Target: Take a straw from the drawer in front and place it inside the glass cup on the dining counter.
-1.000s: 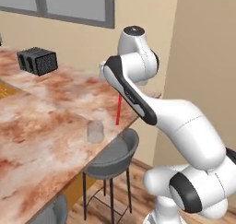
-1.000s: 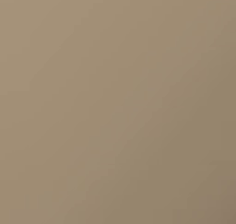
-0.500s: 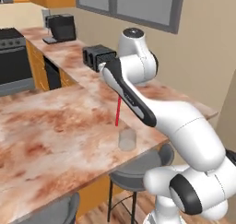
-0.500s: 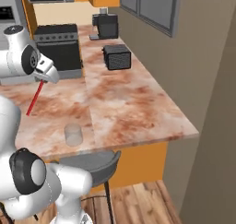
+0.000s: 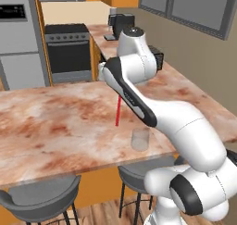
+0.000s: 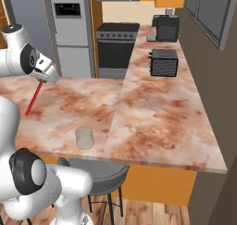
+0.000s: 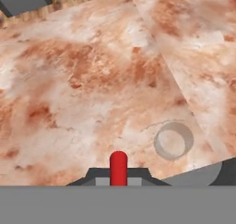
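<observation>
We see the gripper (image 7: 118, 171) closed on the red straw (image 5: 118, 112), which hangs above the marble counter (image 5: 55, 122). The glass cup (image 5: 140, 139) stands upright near the counter's front edge, apart from the straw, beside its lower tip.

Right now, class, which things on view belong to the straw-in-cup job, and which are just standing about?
Part of the job:
- straw, held in the shut gripper above the counter
- glass cup, upright and apart from the straw
- dining counter

Just standing about:
- toaster
- coffee machine
- stove
- fridge
- stools
</observation>
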